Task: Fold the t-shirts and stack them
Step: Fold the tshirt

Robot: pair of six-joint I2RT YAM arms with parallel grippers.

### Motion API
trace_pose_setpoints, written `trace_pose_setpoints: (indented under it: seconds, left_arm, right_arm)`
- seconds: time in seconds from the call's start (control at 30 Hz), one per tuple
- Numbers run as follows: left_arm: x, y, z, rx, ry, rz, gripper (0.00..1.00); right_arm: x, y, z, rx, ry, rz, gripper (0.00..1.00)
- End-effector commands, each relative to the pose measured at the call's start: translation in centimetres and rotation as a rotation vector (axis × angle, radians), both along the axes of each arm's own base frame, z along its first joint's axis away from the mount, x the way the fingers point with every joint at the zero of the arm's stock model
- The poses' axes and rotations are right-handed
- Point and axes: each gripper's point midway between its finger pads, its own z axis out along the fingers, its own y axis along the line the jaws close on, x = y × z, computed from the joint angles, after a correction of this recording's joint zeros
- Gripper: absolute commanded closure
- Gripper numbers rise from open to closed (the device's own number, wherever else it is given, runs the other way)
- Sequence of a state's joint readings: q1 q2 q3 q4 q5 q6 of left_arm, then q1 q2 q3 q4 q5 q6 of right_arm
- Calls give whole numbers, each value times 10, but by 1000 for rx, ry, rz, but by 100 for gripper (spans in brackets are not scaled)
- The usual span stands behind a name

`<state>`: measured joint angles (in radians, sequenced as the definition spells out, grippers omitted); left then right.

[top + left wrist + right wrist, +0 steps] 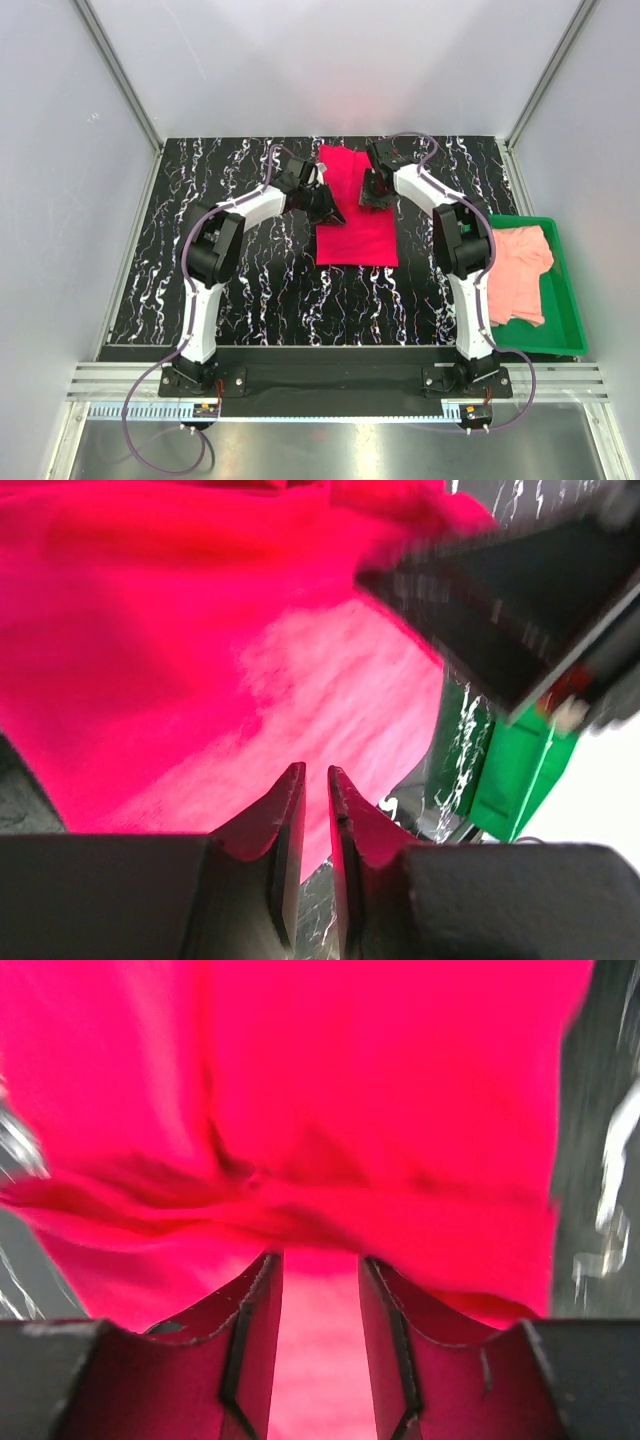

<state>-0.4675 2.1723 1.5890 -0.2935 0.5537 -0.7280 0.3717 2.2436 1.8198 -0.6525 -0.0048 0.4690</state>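
on the black table (250, 290) the red t-shirt (355, 235) lies toward 12 o'clock, long axis 12 to 6. the green tray (570, 300) at 3 holds the pink t-shirt (515, 270). left gripper (325, 205) sits at the red shirt's 9 o'clock edge, fingers a narrow slit. right gripper (375, 190) sits at its 3 o'clock edge, fingers part-spread, cloth bunched at the tips. whether either grips, i cannot tell.

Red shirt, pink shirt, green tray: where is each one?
red t-shirt (357, 238): top external view, flat near half of the cloth.
pink t-shirt (518, 275): top external view, middle of the crumpled cloth.
green tray (563, 310): top external view, bare floor by its right wall.
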Motion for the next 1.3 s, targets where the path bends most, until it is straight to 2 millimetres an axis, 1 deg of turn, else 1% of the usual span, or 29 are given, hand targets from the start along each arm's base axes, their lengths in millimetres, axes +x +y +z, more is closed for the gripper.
trace_pose_setpoints:
  seconds: [0.0, 0.03, 0.07, 0.1, 0.13, 0.2, 0.23, 0.3, 0.33, 0.4, 0.43, 0.47, 0.5, 0.53, 0.57, 0.6, 0.63, 0.67, 0.7, 0.73, 0.77, 0.9, 0.93, 1.0, 1.07, 1.13, 1.17, 1.2, 1.27]
  left_arm:
    - [14, -11, 42, -79, -93, -7, 81]
    - [14, -11, 39, -77, -86, -7, 81]
    - [16, -10, 39, -78, -84, -3, 80]
    - [19, -8, 40, -79, -86, 0, 80]
    - [22, -8, 42, -80, -92, -1, 79]
    - [28, -4, 41, -75, -95, 1, 76]
    - [34, -5, 41, -84, -102, -2, 75]
    - [39, -2, 43, -107, -97, -10, 74]
    - [39, -1, 40, -111, -84, -15, 74]
    - [36, 2, 41, -127, -65, -25, 77]
    - [33, 3, 48, -135, -73, -35, 78]
    - [23, 4, 42, -127, -58, -54, 79]
    - [15, 3, 44, -133, -51, -76, 80]
    - [4, 5, 49, -132, -44, -90, 83]
    - [-6, 4, 48, -133, -33, -106, 84]
    - [-23, 7, 36, -126, 13, -115, 86]
    - [-32, 3, 46, -149, -5, -136, 87]
    - [-41, 4, 43, -148, 7, -142, 88]
    - [-54, 11, 29, -132, 49, -137, 88]
    - [-57, 13, 31, -135, 39, -135, 89]
    - [-62, 17, 25, -125, 53, -128, 89]
    - [-70, 32, 4, -76, 64, -113, 90]
    - [-73, 35, -6, -46, 90, -118, 90]
    - [-76, 41, -17, -8, 91, -138, 90]
    - [-84, 48, -31, 25, 130, -149, 91]
    - [-89, 54, -40, 58, 144, -141, 91]
    - [-98, 59, -48, 72, 167, -141, 91]
    - [-101, 62, -53, 88, 178, -135, 91]
    - [-112, 70, -63, 135, 206, -135, 92]
  right_arm:
    - [53, -6, 36, -44, -168, -17, 56]
    - [71, -9, 42, -48, -194, -18, 55]
    - [77, -13, 43, -55, -191, -17, 55]
    - [76, -20, 41, -73, -160, -17, 54]
    - [88, -25, 49, -78, -181, -13, 54]
    - [84, -25, 53, -67, -161, 21, 53]
    - [80, -26, 62, -72, -166, 42, 53]
    - [72, -23, 70, -43, -173, 66, 52]
    - [56, -23, 72, -24, -152, 86, 51]
    - [40, -17, 77, 67, -134, 114, 52]
    - [18, -16, 73, 113, -89, 121, 52]
    - [5, -11, 75, 167, -64, 141, 53]
    - [-1, -7, 78, 200, -74, 153, 54]
    - [-24, -8, 76, 222, -45, 171, 55]
    - [-37, 1, 80, 285, -28, 205, 61]
    - [-41, 6, 84, 332, -44, 218, 65]
    - [-59, 9, 81, 382, -6, 202, 72]
    - [-71, 20, 87, 470, 21, 231, 82]
    - [-74, 27, 91, 528, 9, 251, 86]
    - [-88, 31, 81, 574, 67, 238, 88]
    - [-97, 38, 81, 637, 104, 263, 90]
    - [-110, 42, 53, 682, 201, 268, 91]
    - [-112, 40, 42, 668, 219, 271, 91]
    - [-115, 36, 29, 637, 241, 259, 91]
    - [-119, 31, 15, 612, 265, 248, 91]
    - [-127, 28, 1, 588, 295, 233, 91]
    - [-130, 26, -4, 581, 305, 225, 90]
    - [-139, 22, -13, 572, 328, 214, 91]
    - [-147, 18, -24, 550, 348, 203, 90]
